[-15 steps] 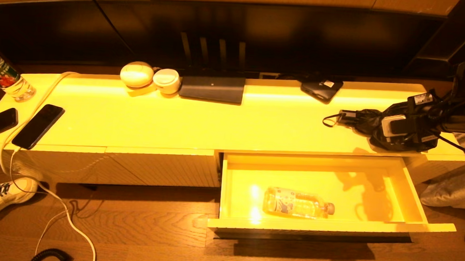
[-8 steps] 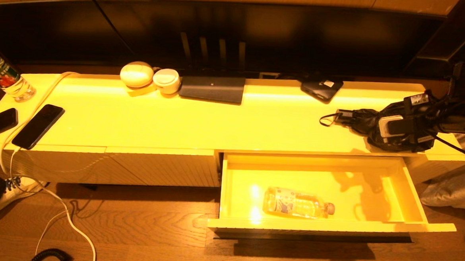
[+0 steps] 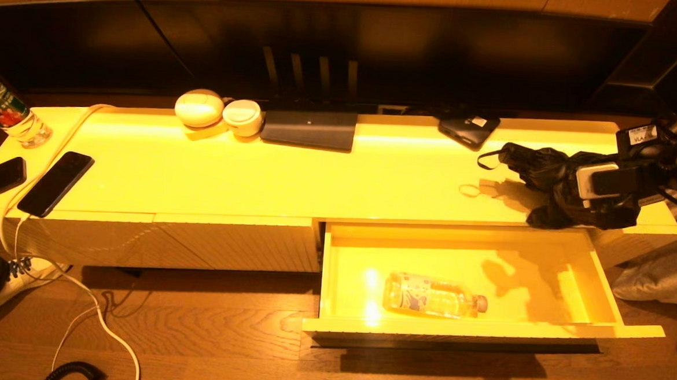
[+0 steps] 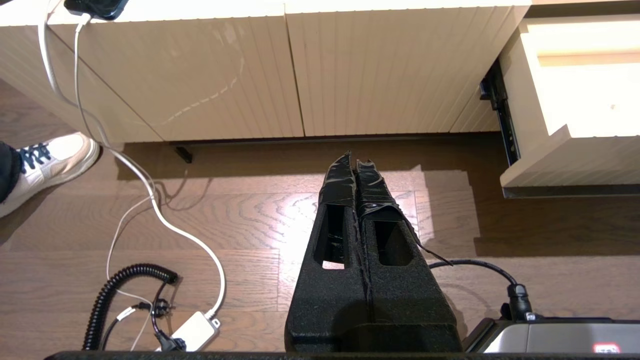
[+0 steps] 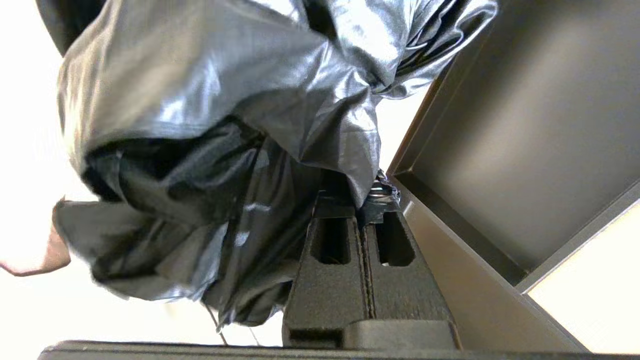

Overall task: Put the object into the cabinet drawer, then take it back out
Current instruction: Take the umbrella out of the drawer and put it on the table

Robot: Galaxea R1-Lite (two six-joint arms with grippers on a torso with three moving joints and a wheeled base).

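Right wrist view shows the right gripper (image 5: 367,200) pinched tight on a fold of the folded black umbrella (image 5: 210,140), its glossy fabric bunched and spilling over the fingers. In the head view the umbrella (image 3: 553,184) hangs just above the right end of the cabinet top (image 3: 316,177), behind the cabinet drawer (image 3: 482,331), which stands pulled out with a clear plastic bottle (image 3: 434,296) lying inside. I judge the umbrella light, but soft and slippery in its canopy, so a hold on the stiff core would be safer than loose cloth. A label on the arm reads roughly "VLA"; the bottle's print is unreadable. The left gripper (image 4: 356,167) hangs parked over the floor, fingers together.
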